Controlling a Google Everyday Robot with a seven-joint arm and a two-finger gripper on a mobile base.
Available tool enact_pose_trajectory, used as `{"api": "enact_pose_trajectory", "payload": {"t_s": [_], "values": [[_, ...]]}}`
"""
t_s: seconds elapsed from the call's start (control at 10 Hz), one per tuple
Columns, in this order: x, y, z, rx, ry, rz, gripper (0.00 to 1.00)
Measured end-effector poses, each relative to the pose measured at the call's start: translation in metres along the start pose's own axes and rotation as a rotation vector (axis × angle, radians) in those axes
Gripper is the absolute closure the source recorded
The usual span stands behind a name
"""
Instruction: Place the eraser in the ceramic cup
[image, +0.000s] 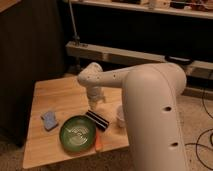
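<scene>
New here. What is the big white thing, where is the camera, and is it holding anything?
There is one picture from one camera, looking down past the machine; where it is mounted is not known. The big white shape is the robot's arm, reaching over a small wooden table. Its gripper hangs just above the eraser, a black striped block that seems to lie on the table beside a green plate. The white ceramic cup stands right of the eraser, partly hidden by the arm. A blue sponge lies left of the plate and an orange stick at its right edge. Nothing looks lifted.
</scene>
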Motion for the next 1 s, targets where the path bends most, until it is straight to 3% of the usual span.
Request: {"api": "enact_pose_trajectory", "payload": {"t_s": [0.6, 1.0], "values": [[-0.001, 0.031, 0.002, -0.064, -0.004, -0.057, 0.42], [0.005, 0.047, 0.006, -0.086, -0.001, -0.093, 0.42]]}}
